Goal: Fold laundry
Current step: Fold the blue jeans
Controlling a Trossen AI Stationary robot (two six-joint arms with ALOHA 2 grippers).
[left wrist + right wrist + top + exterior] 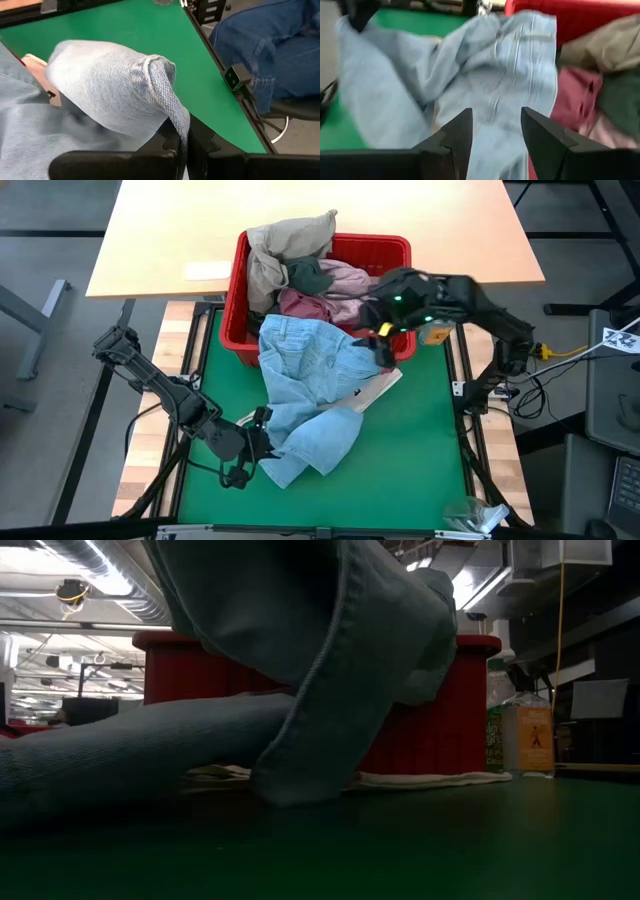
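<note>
High view: light blue garment (pixel 308 385) half out of the red basket (pixel 236 290), trailing over its near wall onto the green mat (pixel 420 450); left gripper (pixel 258 442) at the garment's near hem, right gripper (pixel 384 338) above the basket's near-right corner. Basket holds beige-khaki (pixel 280 242), dark grey-green (pixel 312 277), pink and maroon (pixel 305 305) pieces. Low view: denim draped before the basket, part lifted. Left wrist view: fingers pinching a hem fold. Right wrist view: fingers spread, empty, over the denim. Step judged: drawing the garment out; next calls for a right-side grasp and spreading flat.
</note>
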